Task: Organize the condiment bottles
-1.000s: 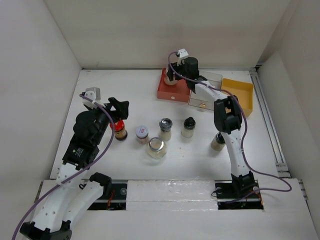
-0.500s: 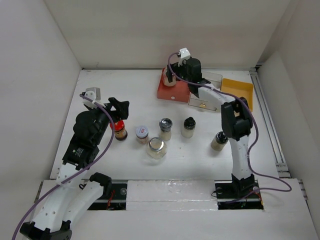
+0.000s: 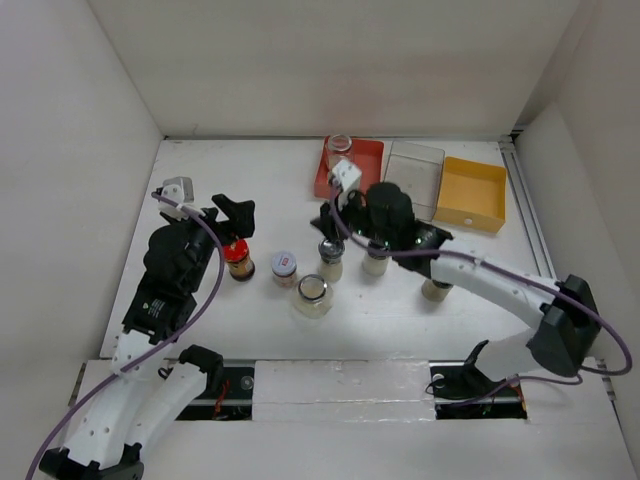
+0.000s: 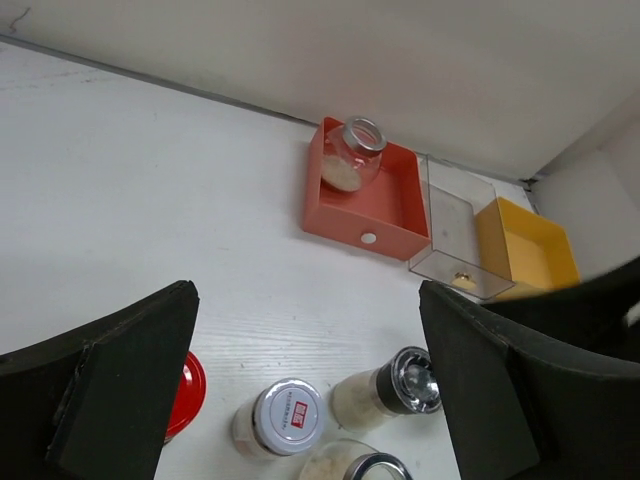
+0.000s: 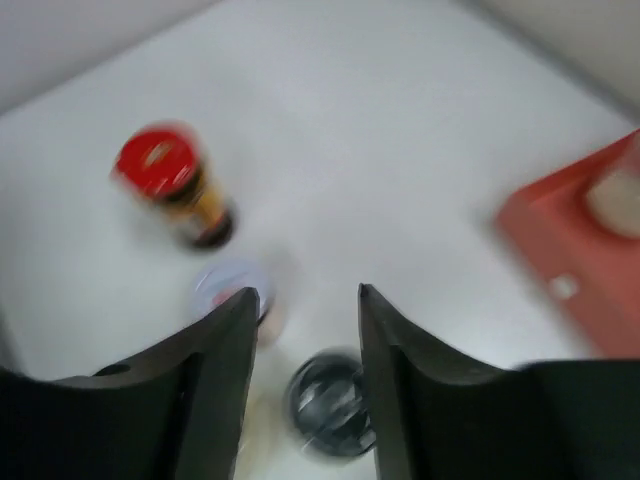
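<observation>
A clear glass jar (image 3: 340, 148) stands in the red tray (image 3: 365, 160); the left wrist view shows it too (image 4: 350, 160). On the table stand a dark red-capped bottle (image 3: 238, 262), a white-lidded jar (image 3: 285, 268), a clear glass jar (image 3: 312, 295), a silver-topped bottle (image 3: 330, 258) and two black-capped bottles (image 3: 376, 255) (image 3: 435, 288), the second partly hidden by the right arm. My left gripper (image 3: 235, 215) is open and empty over the red-capped bottle. My right gripper (image 3: 325, 225) is open and empty above the silver-topped bottle (image 5: 330, 405), which lies between its fingers in the blurred right wrist view.
A clear tray (image 3: 413, 172) and a yellow tray (image 3: 473, 193) stand to the right of the red tray at the back. White walls close in the table on three sides. The right arm stretches high above the right half of the table.
My right gripper has let go of the glass jar in the red tray and swung back toward the middle, over the silver-topped bottle. The left arm has barely moved.
</observation>
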`<action>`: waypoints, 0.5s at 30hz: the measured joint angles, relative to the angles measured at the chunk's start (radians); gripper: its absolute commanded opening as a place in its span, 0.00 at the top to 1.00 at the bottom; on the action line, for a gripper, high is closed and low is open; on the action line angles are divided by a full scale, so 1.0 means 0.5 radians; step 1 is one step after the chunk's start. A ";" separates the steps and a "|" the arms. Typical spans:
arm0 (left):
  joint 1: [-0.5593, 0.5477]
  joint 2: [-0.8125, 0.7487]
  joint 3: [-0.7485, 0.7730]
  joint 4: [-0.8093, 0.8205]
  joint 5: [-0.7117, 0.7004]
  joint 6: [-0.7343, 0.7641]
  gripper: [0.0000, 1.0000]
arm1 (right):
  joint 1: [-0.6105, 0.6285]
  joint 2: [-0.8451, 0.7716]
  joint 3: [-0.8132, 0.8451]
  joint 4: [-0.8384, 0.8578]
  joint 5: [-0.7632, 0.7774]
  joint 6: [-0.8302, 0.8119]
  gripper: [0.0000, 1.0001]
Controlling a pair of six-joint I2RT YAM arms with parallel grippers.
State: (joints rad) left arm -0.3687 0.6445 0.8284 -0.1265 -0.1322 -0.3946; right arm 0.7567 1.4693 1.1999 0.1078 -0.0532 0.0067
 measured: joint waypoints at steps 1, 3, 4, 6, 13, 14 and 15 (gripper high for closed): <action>0.000 -0.011 0.000 -0.002 -0.005 -0.005 0.11 | 0.105 -0.078 -0.097 -0.085 -0.016 -0.004 0.31; 0.000 -0.039 0.000 -0.005 -0.010 -0.014 0.09 | 0.293 -0.230 -0.268 -0.260 -0.037 0.011 0.08; 0.000 -0.047 0.000 -0.005 -0.010 -0.015 0.09 | 0.337 -0.267 -0.311 -0.339 -0.051 0.021 0.04; 0.000 -0.061 0.000 -0.005 -0.005 -0.017 0.09 | 0.464 -0.377 -0.420 -0.482 -0.062 0.045 0.01; 0.000 -0.080 0.000 -0.006 0.011 -0.020 0.07 | 0.641 -0.336 -0.440 -0.686 0.012 0.121 0.01; 0.000 -0.080 0.000 -0.007 0.015 -0.021 0.07 | 0.649 -0.306 -0.440 -0.687 0.019 0.129 0.01; 0.000 -0.080 0.000 -0.008 0.018 -0.021 0.07 | 0.654 -0.270 -0.439 -0.682 0.027 0.137 0.01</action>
State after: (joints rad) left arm -0.3687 0.6044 0.8284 -0.1303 -0.1230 -0.4053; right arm 1.0836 1.3342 0.9802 -0.2333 -0.0399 0.0750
